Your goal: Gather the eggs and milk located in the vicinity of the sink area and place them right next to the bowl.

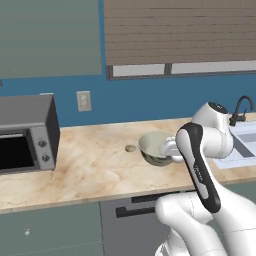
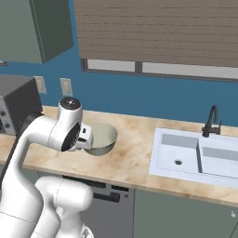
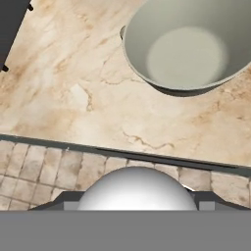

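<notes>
The egg (image 1: 130, 148) lay on the marble worktop (image 1: 90, 165), just beside the bowl (image 1: 154, 148) on the side toward the microwave (image 1: 26, 134), close to the bowl's wall; whether the two touched could not be made out. The bowl stood upright near the middle of the worktop, its pale inside bare in the hand view. The sink (image 2: 188, 155) with its black faucet (image 2: 211, 122) sat well apart from the bowl, further along the worktop.

The tool (image 2: 87, 142) hung close by the bowl's near side, over the front edge of the worktop and largely screened by the arm's own links. Whether it stood spread or pressed together could not be told, but it carried something white and rounded.

Judged from this, the egg already seemed placed and the white, rounded thing in the tool was the part left to set down by the bowl. An egg is light, smooth and brittle, and its rounded shell would roll or squirt out of a hard squeeze; it would want a gentle hold across its narrow waist from above. A milk carton would be heavier and its card walls would give a little; the flat sides below the peaked top, roughly at mid-height, looked the sensible place to take hold, keeping it upright so it did not tip
</notes>
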